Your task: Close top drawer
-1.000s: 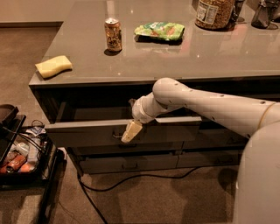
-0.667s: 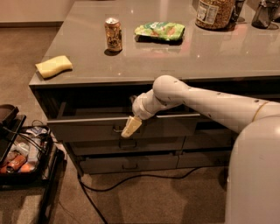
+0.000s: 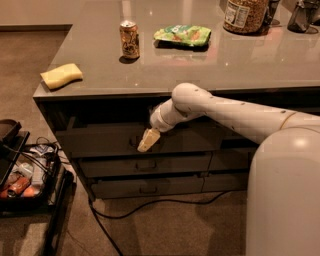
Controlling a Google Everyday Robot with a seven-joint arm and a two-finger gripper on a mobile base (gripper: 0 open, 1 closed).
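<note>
Standing closest to me, low on the right, is the robot's big white body. Its long white arm reaches out to the left, almost flat, just under the edge of the bench. At the round joint the arm bends and points down and to the left. The end effector is at the tip, a pale yellow wedge. It rests against the front of the top drawer, right beside the little pull in the middle. I cannot tell if the end effector is open or closed.

The top drawer sits just below the bench top, with a dark gap above its front. Two thinner drawers lie under it. A black cord snakes over the floor, and a black cart full of small things stands to the left.

On the bench top lie a yellow sponge, then a can, a green bag, and a big jar at the back.
</note>
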